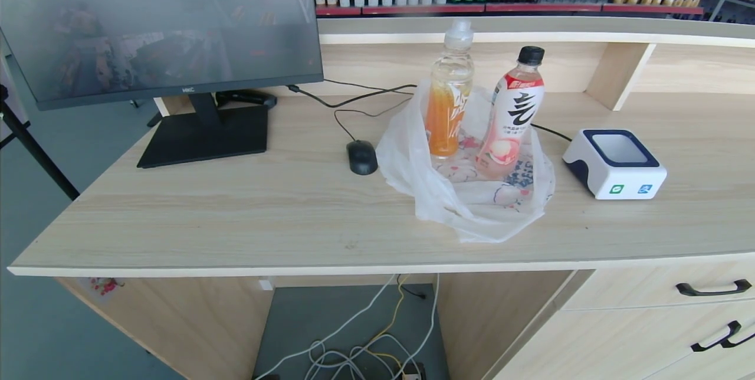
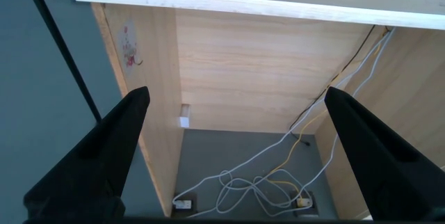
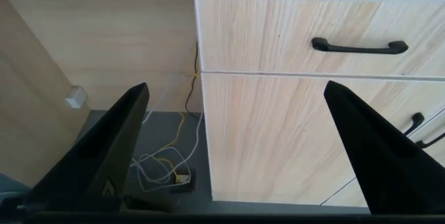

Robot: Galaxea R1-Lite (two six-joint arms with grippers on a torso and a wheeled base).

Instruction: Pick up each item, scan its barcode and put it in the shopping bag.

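Two bottles stand upright inside the clear plastic shopping bag (image 1: 472, 203) on the wooden counter: an orange drink bottle (image 1: 448, 97) with a clear cap, and beside it a pink-labelled bottle (image 1: 512, 114) with a black cap. To their right sits the white barcode scanner (image 1: 613, 163) with a dark blue rim. My left gripper (image 2: 236, 154) is open and held low in front of the counter's open knee space, below the counter top. Open as well, my right gripper (image 3: 233, 151) hangs low facing the drawer fronts (image 3: 306, 113).
A monitor (image 1: 159, 26) on a black stand occupies the counter's left. A black mouse (image 1: 361, 156) lies just left of the bag, its cable running back. Loose cables (image 2: 257, 182) lie on the floor under the counter. Drawers with black handles (image 1: 714, 289) are at lower right.
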